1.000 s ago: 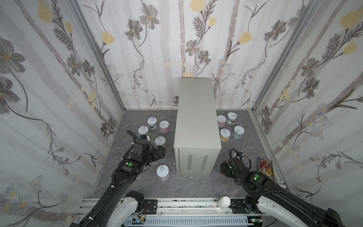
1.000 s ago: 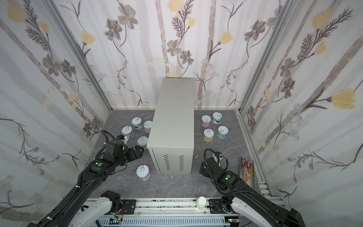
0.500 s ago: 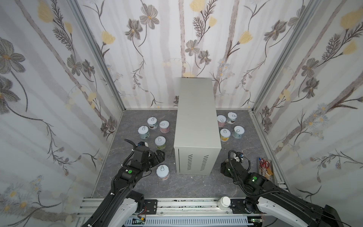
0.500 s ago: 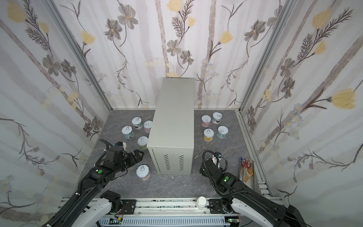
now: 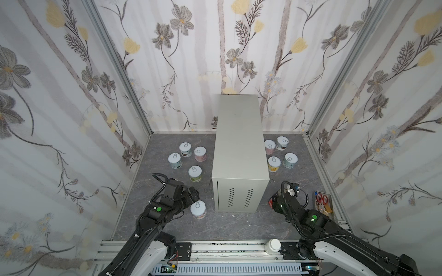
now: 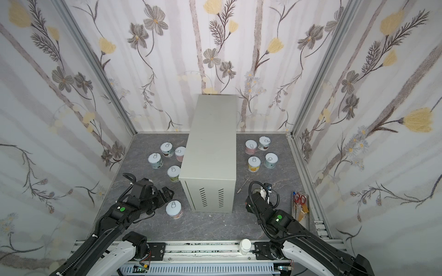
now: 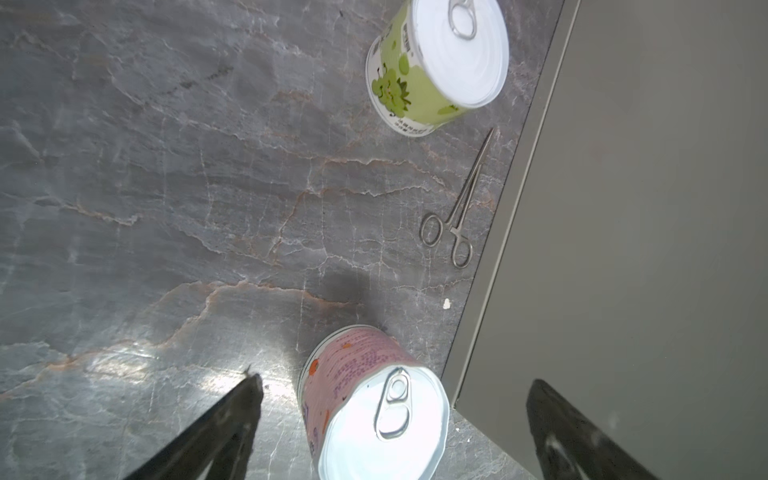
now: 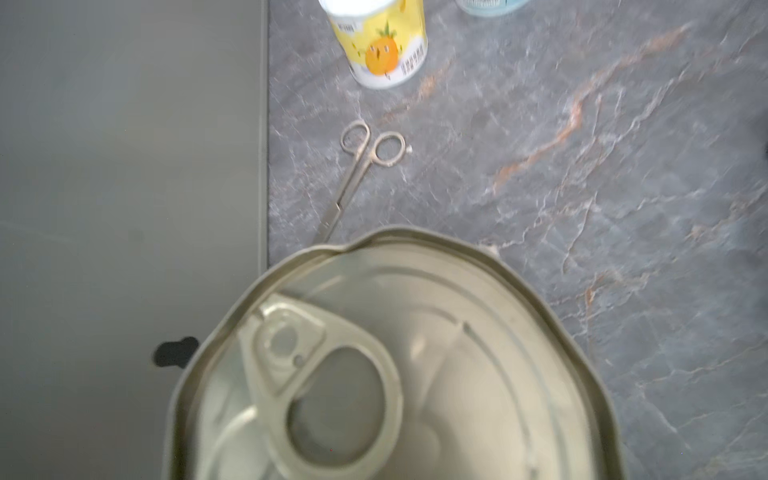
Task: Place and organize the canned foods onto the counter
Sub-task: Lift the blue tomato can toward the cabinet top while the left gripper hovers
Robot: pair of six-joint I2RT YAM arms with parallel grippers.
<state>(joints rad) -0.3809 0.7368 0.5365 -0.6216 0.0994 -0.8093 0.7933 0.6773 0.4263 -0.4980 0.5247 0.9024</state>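
Observation:
The counter (image 5: pixel 239 143) is a tall grey box in mid-floor, its flat top bare. Several short cans stand left of it (image 5: pixel 185 149) and several right of it (image 5: pixel 274 164). A pink can (image 5: pixel 198 209) stands alone near the counter's front left corner. My left gripper (image 5: pixel 193 194) hovers open just behind it. In the left wrist view the dark fingers (image 7: pixel 232 428) flank the pink can (image 7: pixel 374 407) without touching. My right gripper (image 5: pixel 275 202) is shut on the tomato can (image 5: pixel 271 203), whose pull-tab lid (image 8: pixel 415 353) fills the right wrist view and hides the fingers.
Steel forceps (image 7: pixel 457 208) lie by the counter's left side, and another pair (image 6: pixel 242 184) by its right. A metal tray (image 5: pixel 323 202) with red scissors sits at the front right. A white bottle (image 5: pixel 272 246) stands on the front rail. Wallpapered walls enclose the floor.
My left gripper drew back toward the front, staying open, and now sits by the lone pink can. My right gripper has closed on the tomato can.

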